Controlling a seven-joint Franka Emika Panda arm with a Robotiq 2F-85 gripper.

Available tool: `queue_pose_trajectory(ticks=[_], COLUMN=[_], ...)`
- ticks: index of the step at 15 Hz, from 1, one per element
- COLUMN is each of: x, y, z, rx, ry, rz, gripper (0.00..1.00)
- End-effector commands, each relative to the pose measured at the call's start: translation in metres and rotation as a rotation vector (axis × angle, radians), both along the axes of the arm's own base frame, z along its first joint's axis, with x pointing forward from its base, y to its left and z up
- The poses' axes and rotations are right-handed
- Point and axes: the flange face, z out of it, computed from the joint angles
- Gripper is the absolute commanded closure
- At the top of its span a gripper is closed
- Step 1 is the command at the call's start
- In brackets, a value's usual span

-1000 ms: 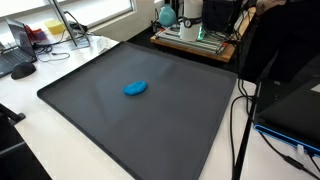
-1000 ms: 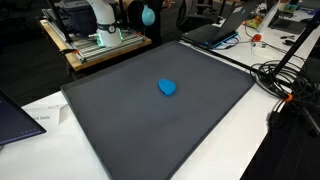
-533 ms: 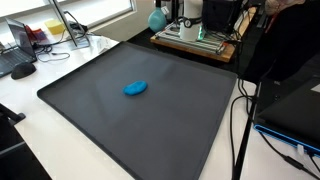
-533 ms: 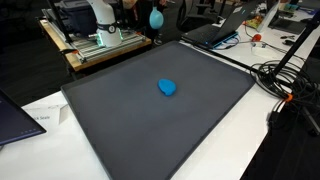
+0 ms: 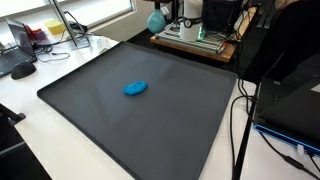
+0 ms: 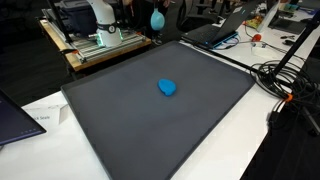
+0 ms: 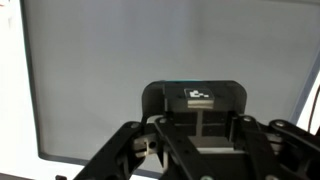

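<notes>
Dark grey mat [image 5: 160,125] covers most of the white counter [image 5: 75,60], and clutter rings it. A wooden stand [image 6: 88,52] at the far edge carries my arm's white base. A tangle of black cables [image 6: 285,78] lies off one side, an open laptop [image 6: 215,30] sits past the far corner, and a sheet of paper [image 6: 42,118] rests by the near corner.

My tool [image 7: 197,100] is raised off the mat at its far edge, near the stand. Its jaws are partly closed, clamped on a teal round thing [image 6: 157,19]. In both exterior views that thing hangs in the air above the mat's far edge, touching nothing below it.

In the wrist view the dark fingers come up from the bottom of the picture, with bare grey mat filling nearly everything beyond them. The fingers hide almost all of what they grip; only a thin teal sliver shows past their tips.

A blue lump [image 5: 135,88] lies flat on the mat near its middle. It is by itself, well apart from my tool and from the teal round thing. I cannot tell from any view what the blue lump is, nor the exact shape of the thing I hold.
</notes>
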Motion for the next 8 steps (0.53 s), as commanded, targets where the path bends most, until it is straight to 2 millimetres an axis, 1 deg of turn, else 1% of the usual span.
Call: queue_pose_trajectory(ticks=[1, 5, 8], x=[0.000, 0.032, 0.059], y=[0.000, 0.010, 0.015], z=[0.001, -0.008, -0.022], rx=[0.000, -0.005, -0.004], ry=[0.001, -0.042, -0.053], rz=[0.000, -0.014, -0.027], gripper=[0.78, 0.78, 0.78])
